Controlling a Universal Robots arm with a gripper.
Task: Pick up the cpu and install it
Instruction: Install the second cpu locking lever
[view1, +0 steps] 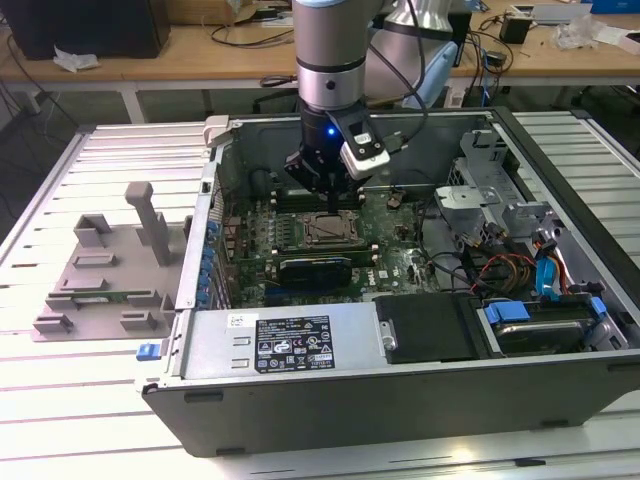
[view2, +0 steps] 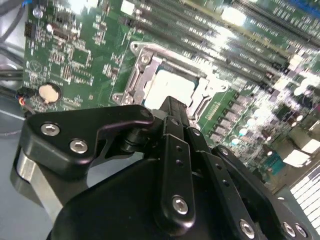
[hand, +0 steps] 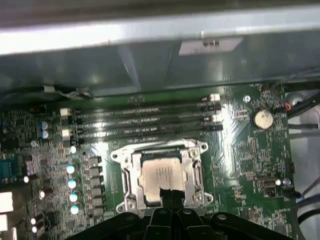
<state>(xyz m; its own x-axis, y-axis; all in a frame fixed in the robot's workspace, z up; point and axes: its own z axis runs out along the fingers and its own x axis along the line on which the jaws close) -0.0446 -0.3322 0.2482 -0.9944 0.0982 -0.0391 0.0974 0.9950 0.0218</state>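
Your gripper (view1: 333, 197) hangs inside the open computer case (view1: 400, 400), just above the socket frame (hand: 162, 177). The cpu (hand: 161, 176) lies flat in that frame on the green board (hand: 240, 150). You can't tell whether the gripper's fingers touch it; they look narrowed together.

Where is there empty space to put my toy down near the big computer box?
The slatted table is bare in front of the computer case and in front of the grey holder on the exterior view's left. Inside the case it is crowded: the motherboard, cables and the gripper above the cpu.
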